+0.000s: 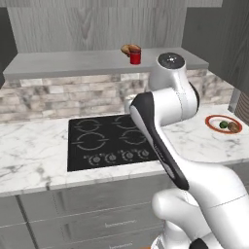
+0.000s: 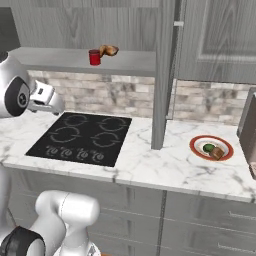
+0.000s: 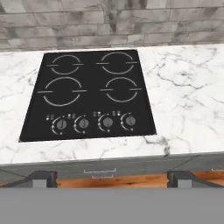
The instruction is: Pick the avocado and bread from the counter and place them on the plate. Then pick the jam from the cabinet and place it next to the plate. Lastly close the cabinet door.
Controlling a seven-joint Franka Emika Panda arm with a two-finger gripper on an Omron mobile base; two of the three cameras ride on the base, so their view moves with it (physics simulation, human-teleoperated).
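Note:
The orange-rimmed plate (image 1: 208, 121) (image 2: 192, 146) lies on the white marble counter (image 1: 34, 155) at the right, holding the dark green avocado (image 1: 223, 125) (image 2: 208, 147) and the small brown bread (image 1: 234, 127) (image 2: 217, 152) side by side. The red jam (image 1: 135, 57) (image 2: 94, 57) stands on the grey cabinet shelf (image 1: 58, 63). The cabinet door (image 2: 161, 75) stands open, edge-on. My gripper (image 3: 111, 178) is open with nothing between its fingers. It hangs in front of the cooktop (image 3: 87, 94), well below the jam and left of the plate.
A golden-brown pastry (image 1: 128, 49) (image 2: 109, 50) sits just behind the jam. A dark appliance (image 2: 248, 135) stands at the counter's far right beside the plate. A stone backsplash (image 3: 109, 22) rises behind the cooktop (image 1: 109, 138). Grey drawers run under the counter.

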